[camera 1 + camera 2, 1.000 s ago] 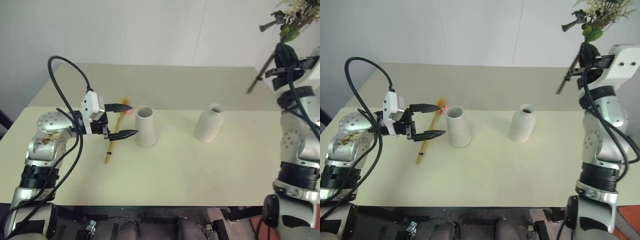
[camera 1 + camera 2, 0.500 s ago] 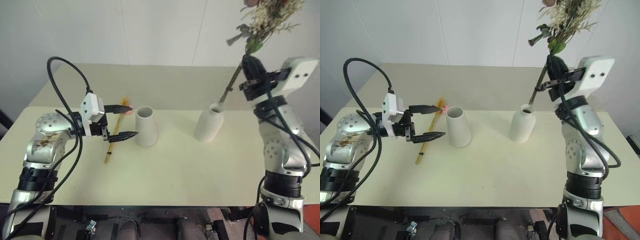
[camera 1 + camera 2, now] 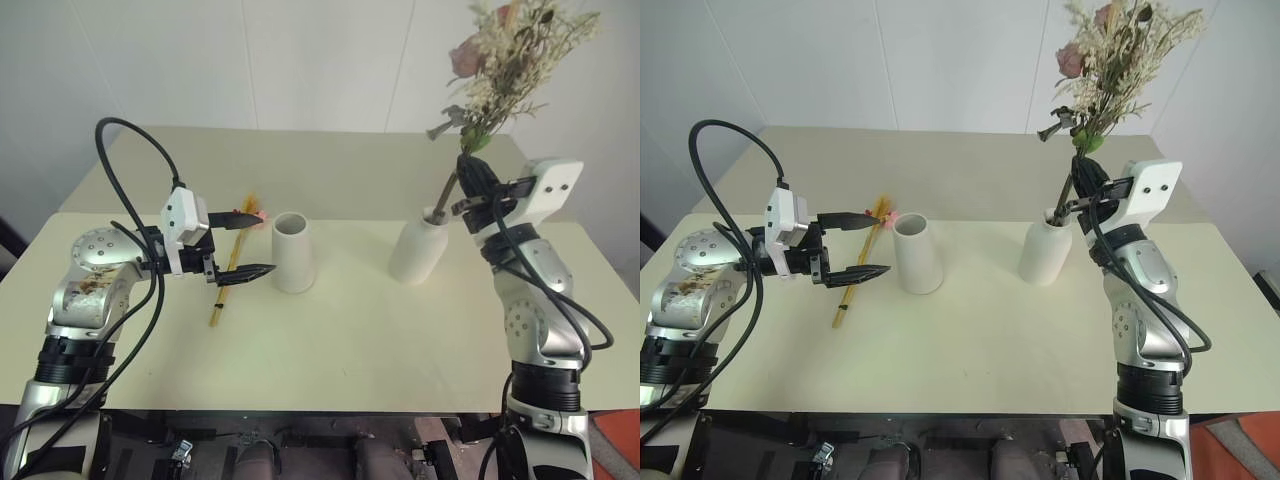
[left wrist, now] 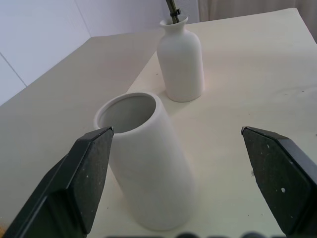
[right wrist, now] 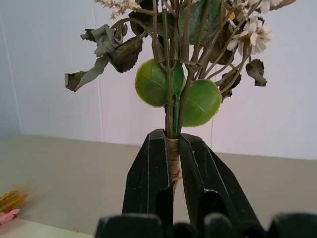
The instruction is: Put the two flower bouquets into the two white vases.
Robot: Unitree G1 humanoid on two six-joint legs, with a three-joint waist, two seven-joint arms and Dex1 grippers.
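On cream table [image 3: 330, 340], bushy dried spray [image 3: 1105, 60] clamped by its stem in shut right gripper [image 5: 173, 163], stem end inside bottle vase [image 3: 418, 248]; empty cone vase [image 3: 292, 252] beside wide-open, empty left gripper [image 3: 248, 242]; wheat bunch [image 3: 232, 262] lying flat beneath.

Table [image 3: 400, 340]: cone vase [image 3: 292, 252], bottle vase [image 3: 417, 250], wheat bunch [image 3: 232, 268].
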